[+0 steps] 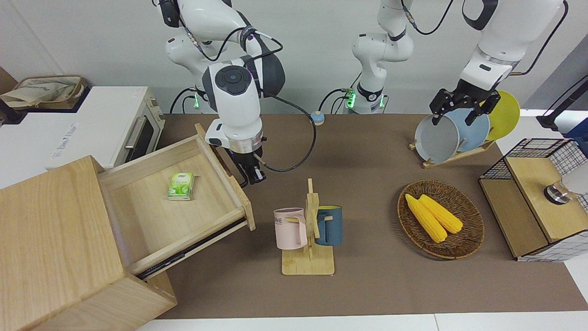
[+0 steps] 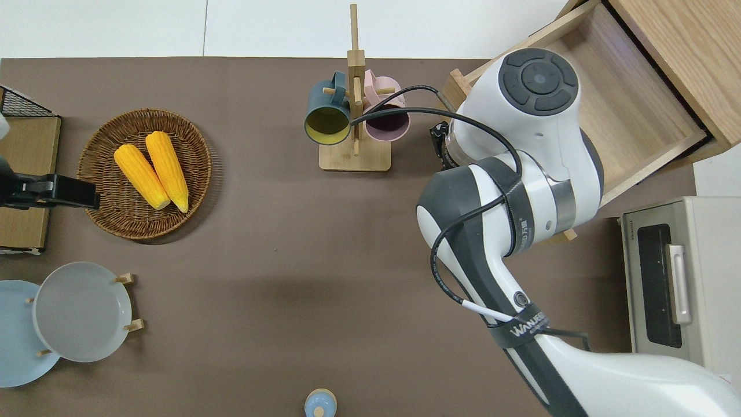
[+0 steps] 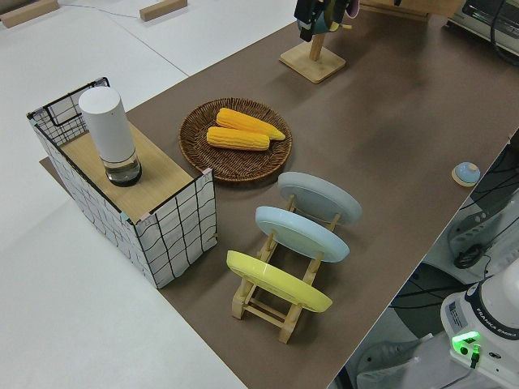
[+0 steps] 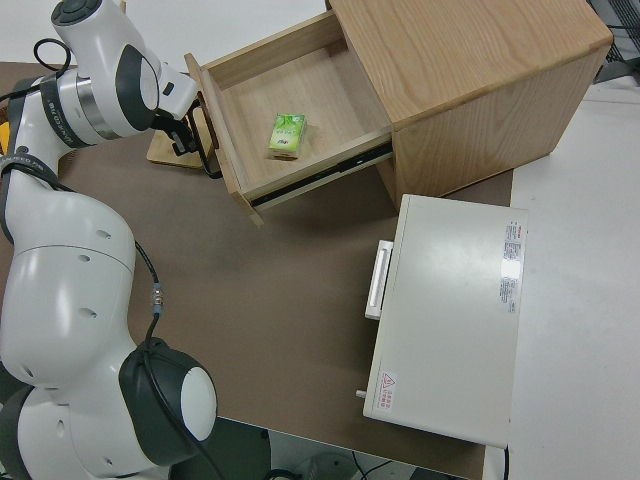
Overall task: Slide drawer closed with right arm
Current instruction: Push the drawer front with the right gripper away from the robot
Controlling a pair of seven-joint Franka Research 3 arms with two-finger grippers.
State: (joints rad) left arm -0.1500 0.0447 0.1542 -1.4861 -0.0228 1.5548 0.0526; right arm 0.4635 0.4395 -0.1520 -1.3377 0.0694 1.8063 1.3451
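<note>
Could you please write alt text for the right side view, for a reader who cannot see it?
The right end effector is at the black handle of the open drawer, which holds a small green packet. The drawer juts from a light-wood cabinet, with a white oven nearer the robots.

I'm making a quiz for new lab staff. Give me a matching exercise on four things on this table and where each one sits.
1. green packet
2. corn cobs
3. pink mug
4. white cylinder

A. hung on the wooden rack
B. in the open drawer
C. on the wire-mesh box
D. in the wicker basket

Pairs: 1-B, 2-D, 3-A, 4-C
</note>
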